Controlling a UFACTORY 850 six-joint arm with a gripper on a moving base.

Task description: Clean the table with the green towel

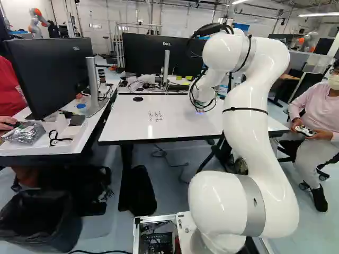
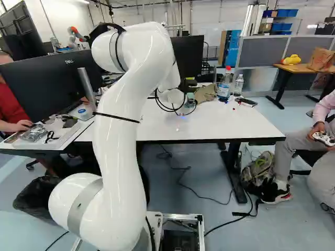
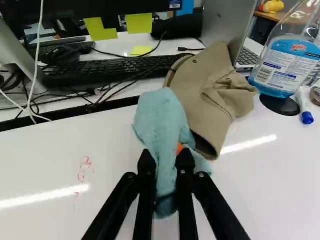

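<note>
In the wrist view my gripper (image 3: 166, 156) is shut on the green towel (image 3: 161, 120), pinching it between both fingers. The bunched towel reaches out ahead of the fingertips and hangs below them, its far part beside a tan cap (image 3: 212, 95). Whether it touches the white table (image 3: 115, 200) I cannot tell. Faint red marks (image 3: 85, 169) show on the tabletop to one side of the fingers. Dark handwriting (image 1: 156, 116) stands on the table in the left base view. The arm's wrist and its cables hide the fingers in both base views.
Beyond the towel lie a keyboard (image 3: 115, 69), cables and a laptop (image 3: 232, 30). A bottle of blue liquid (image 3: 287, 65) and a marker (image 3: 305, 106) are near the cap. Monitors (image 1: 159, 53) rise behind. Someone sits beside the table's right end.
</note>
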